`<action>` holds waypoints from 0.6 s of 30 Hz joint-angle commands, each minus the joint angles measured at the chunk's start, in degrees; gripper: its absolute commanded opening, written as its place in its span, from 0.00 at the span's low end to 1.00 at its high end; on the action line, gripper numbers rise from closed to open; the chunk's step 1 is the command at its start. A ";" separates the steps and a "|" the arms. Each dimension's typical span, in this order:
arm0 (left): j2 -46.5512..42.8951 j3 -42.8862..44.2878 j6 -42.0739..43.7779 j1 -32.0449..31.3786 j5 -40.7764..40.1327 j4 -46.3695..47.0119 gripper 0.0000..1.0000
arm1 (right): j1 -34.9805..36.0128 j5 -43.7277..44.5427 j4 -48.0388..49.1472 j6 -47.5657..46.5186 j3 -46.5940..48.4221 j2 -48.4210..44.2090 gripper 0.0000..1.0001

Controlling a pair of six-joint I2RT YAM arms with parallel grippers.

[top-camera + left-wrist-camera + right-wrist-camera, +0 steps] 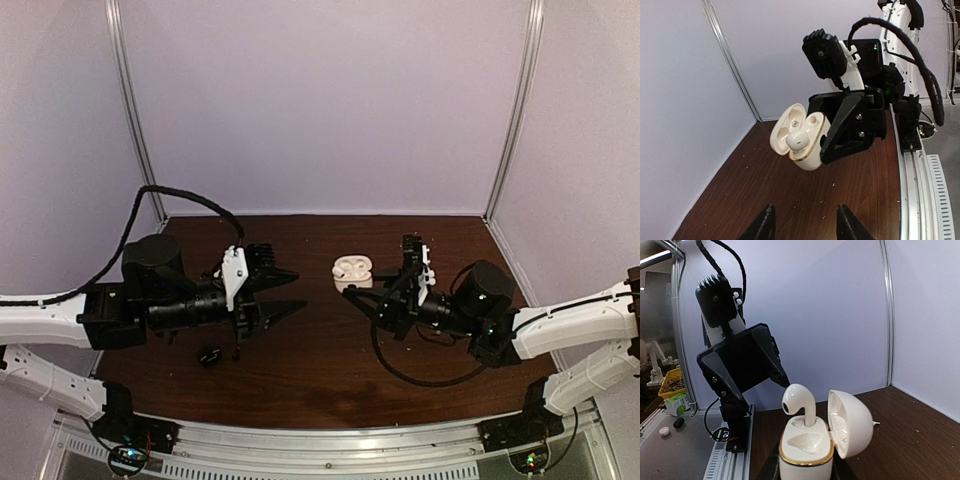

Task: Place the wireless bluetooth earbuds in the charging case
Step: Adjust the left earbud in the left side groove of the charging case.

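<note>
White earbud (799,402) is standing stem-down in one socket of the open charging case (806,450), its head poking above the rim. A small dark speck (210,355) lying on the table (330,380) near the left gripper (290,292) may be a black one. The right gripper (822,131) is clamping the case's body, while the left gripper is hovering apart from it, jaws spread around nothing.

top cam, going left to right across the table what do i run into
small black piece on the table → left gripper, open → open charging case → right gripper clamped on the case
</note>
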 commanded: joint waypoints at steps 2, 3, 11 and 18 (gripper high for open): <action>-0.10 4.78 6.68 0.13 0.79 -3.44 0.38 | 0.04 -0.47 -2.60 1.89 -0.39 -0.60 0.00; 0.15 5.28 7.16 0.05 0.68 -3.42 0.37 | 0.04 -0.60 -2.98 2.13 -0.25 -0.34 0.00; 2.58 8.73 11.02 -0.30 1.19 -3.91 0.32 | 0.20 -1.59 -4.31 3.96 0.50 1.29 0.00; 5.23 10.80 11.01 -0.56 2.91 -4.41 0.25 | 0.56 -2.22 -3.80 4.85 0.61 2.33 0.00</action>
